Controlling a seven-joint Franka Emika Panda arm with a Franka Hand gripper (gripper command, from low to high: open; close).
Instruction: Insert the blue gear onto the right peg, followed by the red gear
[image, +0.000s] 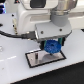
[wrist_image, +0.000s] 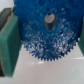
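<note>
In the wrist view, the item nearest your camera is the wide, flat, bright-blue plastic gear with its toothed rim and pale central hub bore. It fills the space between the two green finger pads of the gripper. You have the jaws closed part-way onto the gear's rim, one pad on each side, and they carry nothing else.

In the exterior view, you can see the blue gear held below the gripper, directly above the grey rectangular plate with the black rim. The gear does not touch the plate. The right peg's tip is visible just below the gear; it is not visible in the wrist view. The small red gear is also not in view.

Risks, as a judgement:
- You cannot confirm that the bore lines up with the peg. If it is offset, the hub will probably land on the peg tip and jam or tilt.
- The pads grip toothed edges, so the gear may rotate or slip under downward load.
- Opening the jaws before the gear seats would likely leave it resting askew.

Clearance: the white table around the plate shows bare surface on the near side. The arm body looms close above, so you should judge vertical withdrawal the safest path.
</note>
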